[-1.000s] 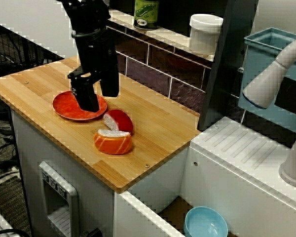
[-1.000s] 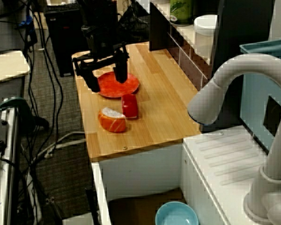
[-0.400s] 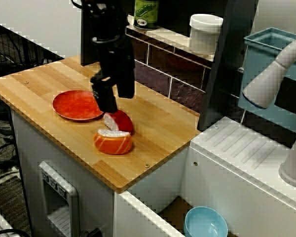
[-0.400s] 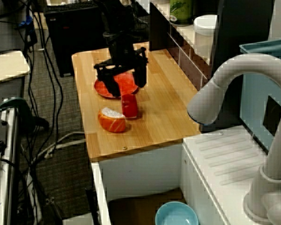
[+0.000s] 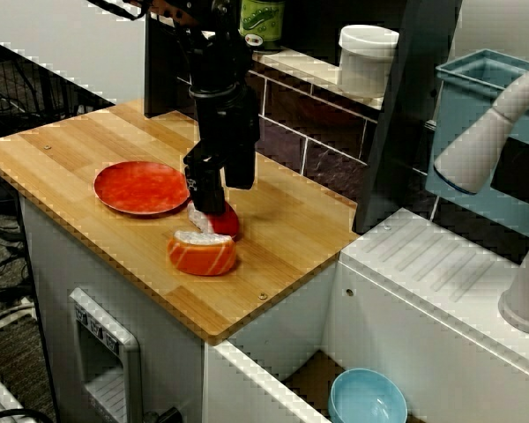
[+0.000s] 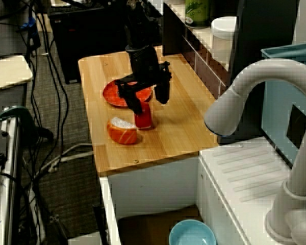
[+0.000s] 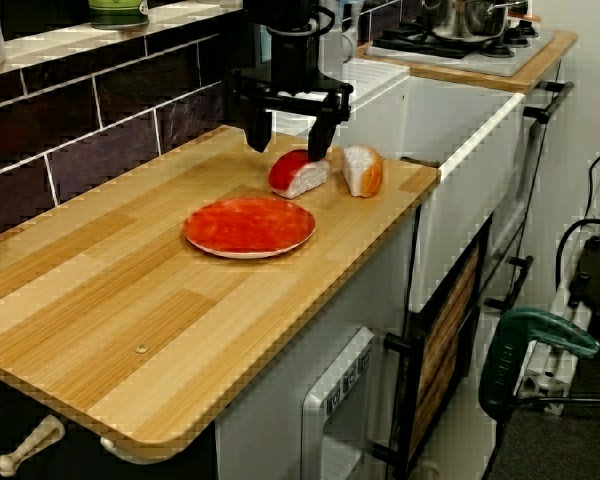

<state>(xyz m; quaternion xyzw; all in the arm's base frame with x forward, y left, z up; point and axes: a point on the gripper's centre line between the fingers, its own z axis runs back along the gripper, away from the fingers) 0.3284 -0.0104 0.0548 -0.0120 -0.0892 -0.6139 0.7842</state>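
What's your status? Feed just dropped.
Gripper open, just above red sushi. Orange sushi close beside it. Plate nearby.

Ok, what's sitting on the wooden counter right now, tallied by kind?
Sushi pieces: 2, the red sushi and the orange sushi
Plates: 1, the red plate
Total: 3

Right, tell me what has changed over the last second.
The gripper has moved sideways from over the red plate to the red-topped sushi piece, jaws open just above it; whether it touches cannot be told. Nothing was taken hold of or let go. The plate, that piece and the salmon piece lie where they were.
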